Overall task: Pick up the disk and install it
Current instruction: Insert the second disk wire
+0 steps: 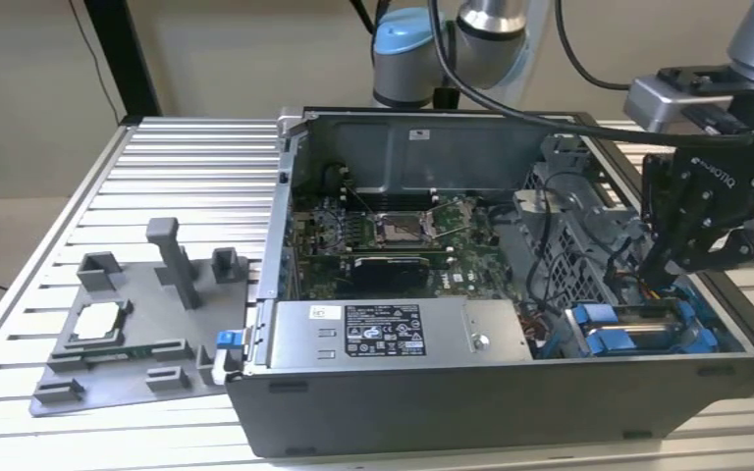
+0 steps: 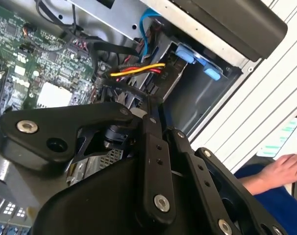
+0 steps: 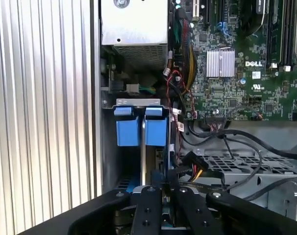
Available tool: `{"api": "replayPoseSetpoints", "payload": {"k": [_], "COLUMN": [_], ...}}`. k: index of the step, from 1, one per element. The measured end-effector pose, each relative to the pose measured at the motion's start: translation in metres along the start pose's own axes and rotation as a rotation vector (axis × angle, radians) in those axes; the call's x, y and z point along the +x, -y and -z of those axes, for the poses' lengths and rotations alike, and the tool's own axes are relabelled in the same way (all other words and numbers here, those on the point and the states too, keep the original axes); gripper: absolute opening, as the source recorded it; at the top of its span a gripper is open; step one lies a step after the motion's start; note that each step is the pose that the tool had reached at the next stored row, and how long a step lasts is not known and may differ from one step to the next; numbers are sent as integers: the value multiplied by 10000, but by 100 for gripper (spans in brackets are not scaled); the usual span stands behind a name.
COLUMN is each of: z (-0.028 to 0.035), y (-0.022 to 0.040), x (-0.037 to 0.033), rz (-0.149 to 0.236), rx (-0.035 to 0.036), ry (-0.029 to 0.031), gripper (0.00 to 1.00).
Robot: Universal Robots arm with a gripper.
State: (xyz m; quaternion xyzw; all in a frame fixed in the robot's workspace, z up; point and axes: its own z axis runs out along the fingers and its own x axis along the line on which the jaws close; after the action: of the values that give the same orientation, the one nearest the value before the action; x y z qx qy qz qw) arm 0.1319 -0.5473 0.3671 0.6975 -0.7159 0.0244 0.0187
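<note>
I see gripper (image 1: 675,257) just above the case's (image 1: 482,388) drive bay, tight walls; claw closed, holding no disk.

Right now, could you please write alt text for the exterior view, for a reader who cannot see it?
A robot arm's black pincer reaches down into an open computer case at the exterior view's right, just above blue-framed drive bays. A grey fixture plate lies on the slatted table at the left.
</note>
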Motion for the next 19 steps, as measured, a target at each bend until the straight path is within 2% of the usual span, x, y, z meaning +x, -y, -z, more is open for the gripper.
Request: {"api": "replayPoseSetpoints", "payload": {"k": [3, 4, 7, 8, 9, 11, 16, 17, 19], "z": [-18, -23, -33, -37, -42, -60, -101, -113, -137], "y": [-52, -65, -85, -92, -103, -138, -255, -270, -274], "x": [35, 48, 85, 99, 113, 138, 182, 184, 183], "rz": [-7, -11, -26, -31, -34, -38, -50, -52, -53], "rx": [100, 154, 400, 484, 560, 680, 973, 1017, 1060], "ry": [207, 271, 467, 516, 540, 552, 597, 616, 651], "gripper": [0, 0, 0, 0, 0, 0, 0, 0, 0]}}
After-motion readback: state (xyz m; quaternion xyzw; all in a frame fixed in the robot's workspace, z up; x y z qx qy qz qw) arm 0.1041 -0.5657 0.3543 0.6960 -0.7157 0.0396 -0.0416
